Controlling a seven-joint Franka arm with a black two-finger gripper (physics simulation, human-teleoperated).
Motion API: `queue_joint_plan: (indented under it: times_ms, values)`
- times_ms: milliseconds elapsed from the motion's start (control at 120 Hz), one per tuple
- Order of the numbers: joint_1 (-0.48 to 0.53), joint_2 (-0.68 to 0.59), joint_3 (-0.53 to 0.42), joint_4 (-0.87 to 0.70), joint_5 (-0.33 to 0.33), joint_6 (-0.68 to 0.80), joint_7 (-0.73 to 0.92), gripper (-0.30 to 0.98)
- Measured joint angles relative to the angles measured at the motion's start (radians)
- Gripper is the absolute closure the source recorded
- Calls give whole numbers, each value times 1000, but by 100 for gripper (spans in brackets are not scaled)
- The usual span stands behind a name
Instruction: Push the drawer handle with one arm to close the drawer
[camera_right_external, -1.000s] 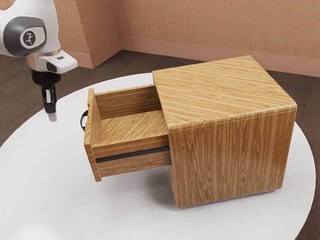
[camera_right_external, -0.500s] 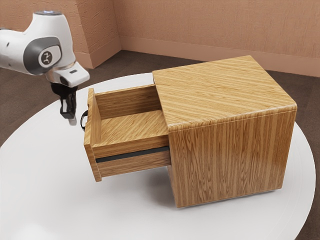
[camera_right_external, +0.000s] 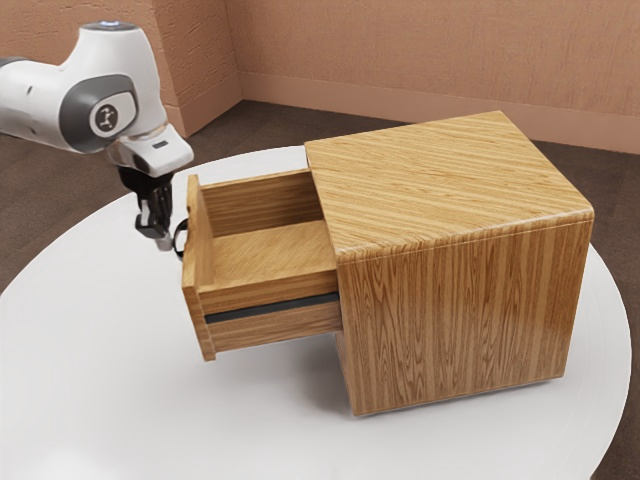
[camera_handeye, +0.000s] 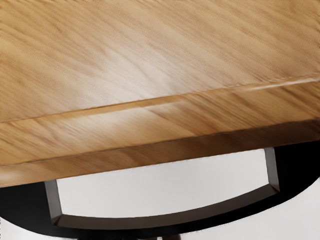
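The gripper (camera_right_external: 161, 239) is at the black handle (camera_right_external: 178, 239), whose ends are cut off in the wrist view; contact is hard to make out, and whether the gripper stands wide or narrow cannot be told. Beyond the handle from the gripper, the drawer (camera_right_external: 270, 294) projects open from the cabinet (camera_right_external: 460, 320), its wooden floor exposed. Compared with the earlier frame, drawer and gripper have shifted slightly toward the cabinet.

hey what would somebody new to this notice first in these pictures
Probably the big wooden cabinet on the round white table, with its drawer standing open toward the exterior view's left. Next, the black gripper right at the dark, curved handle on the drawer's front.
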Motion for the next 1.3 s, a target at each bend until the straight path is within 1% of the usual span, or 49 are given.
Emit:
queue_joint_plan:
  times_ms: [533,767,942,1133,1300]
  values:
    - [-31,83,-2,91,3,4,-29,79]
    - [-43,93,-32,106,0,5,-62,78]
    - [-58,104,-35,117,-6,5,-89,79]
    - [-58,128,-37,146,-13,5,-119,78]
    - [-44,150,-57,168,-17,6,-145,79]
